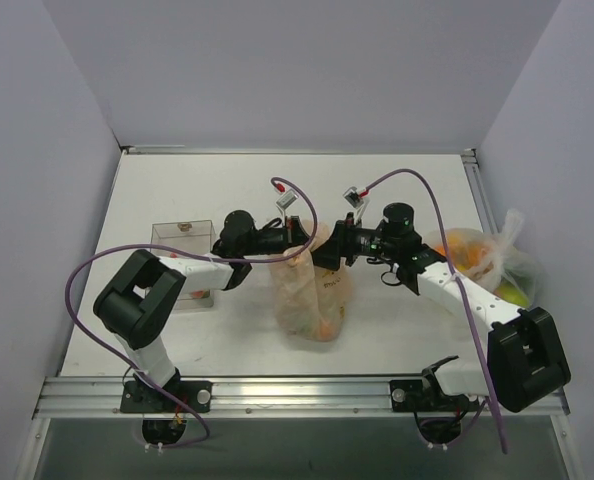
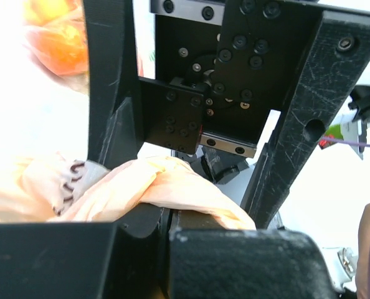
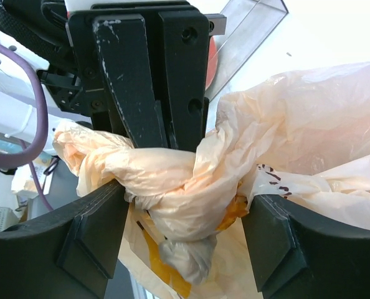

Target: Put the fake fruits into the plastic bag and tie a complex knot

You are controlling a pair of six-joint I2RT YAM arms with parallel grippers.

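Note:
The peach plastic bag (image 1: pixel 315 295) stands mid-table, and orange fake fruits (image 1: pixel 323 324) show through its lower part. Its handles are twisted into a knot (image 3: pixel 185 187) at the top. My left gripper (image 1: pixel 299 237) is shut on a strip of the bag's handle (image 2: pixel 166 190), which bulges out over its closed fingers (image 2: pixel 135 233). Facing it, my right gripper (image 3: pixel 185 230) is open, one finger (image 3: pixel 98 230) on each side of the knot. A strip of plastic shows beyond that left finger. In the top view the right gripper (image 1: pixel 330 250) sits at the bag's top.
A clear rectangular tray (image 1: pixel 182 245) stands at the left, its corner also seen in the right wrist view as the tray (image 3: pixel 247 31). A clear whitish bag (image 1: pixel 492 262) holding orange and yellow-green fruits lies at the right edge, beside the right arm.

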